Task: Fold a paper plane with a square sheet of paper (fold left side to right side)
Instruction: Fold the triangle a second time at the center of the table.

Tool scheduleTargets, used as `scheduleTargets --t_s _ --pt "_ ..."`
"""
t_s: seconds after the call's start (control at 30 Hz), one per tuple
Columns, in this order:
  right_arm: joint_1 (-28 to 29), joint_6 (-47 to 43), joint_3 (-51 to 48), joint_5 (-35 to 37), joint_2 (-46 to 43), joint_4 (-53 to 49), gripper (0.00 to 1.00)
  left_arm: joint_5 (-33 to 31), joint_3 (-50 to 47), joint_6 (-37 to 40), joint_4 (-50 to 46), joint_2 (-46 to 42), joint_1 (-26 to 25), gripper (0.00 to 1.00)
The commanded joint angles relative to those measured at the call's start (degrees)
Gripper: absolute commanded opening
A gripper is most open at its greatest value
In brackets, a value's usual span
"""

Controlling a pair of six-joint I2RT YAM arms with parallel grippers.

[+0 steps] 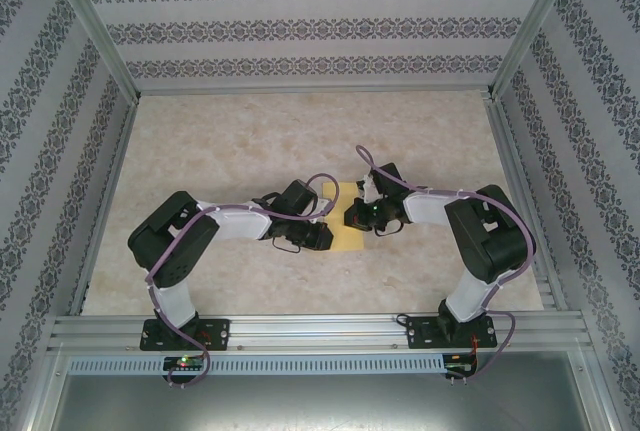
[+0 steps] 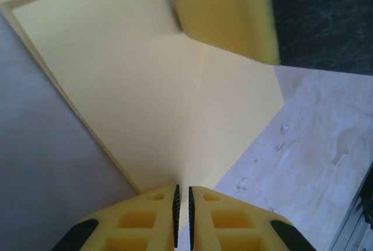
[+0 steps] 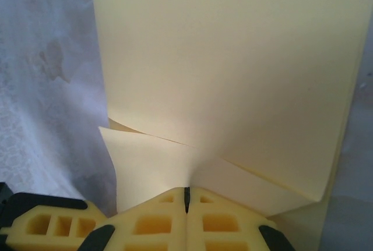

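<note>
The square sheet of paper (image 1: 346,239), folded over in layers, rests near the middle of the table (image 1: 250,141). Left gripper (image 2: 182,207): fingers drawn almost together, opening over a pointed corner of the sheet. Right gripper (image 3: 186,195): fully clenched, with a folded layer of the sheet caught between its fingers. Both grippers sit low over the table's middle

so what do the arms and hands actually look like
Both the left arm and right arm have black joint housings and white links, with a purple cable looping along each. The left hand and right hand have yellow moulded fingers with rectangular cut-outs; the left's inner pads are black and ribbed.
</note>
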Motion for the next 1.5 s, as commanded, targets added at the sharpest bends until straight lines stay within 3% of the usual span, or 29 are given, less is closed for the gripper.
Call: scheduleTargets --t_s 0.0,0.23,0.67,1.47 --pt "-0.04 -1.06 0.92 1.99 0.98 -3.3 0.0 1.57 2.45 -0.82 -1.15 -2.24 -0.71 0.17" --pt "0.02 -1.41 1.11 2.03 1.24 -3.65 0.0 4.53 7.98 0.3 -1.46 3.13 -0.74 0.16" --pt "0.04 -2.28 1.27 2.41 0.9 -4.96 0.0 2.11 10.7 1.26 -1.97 8.55 -0.47 0.14" --pt "-0.3 -3.86 3.37 3.7 2.06 -8.7 0.0 4.75 1.02 2.22 -3.39 1.85 -1.18 0.13"
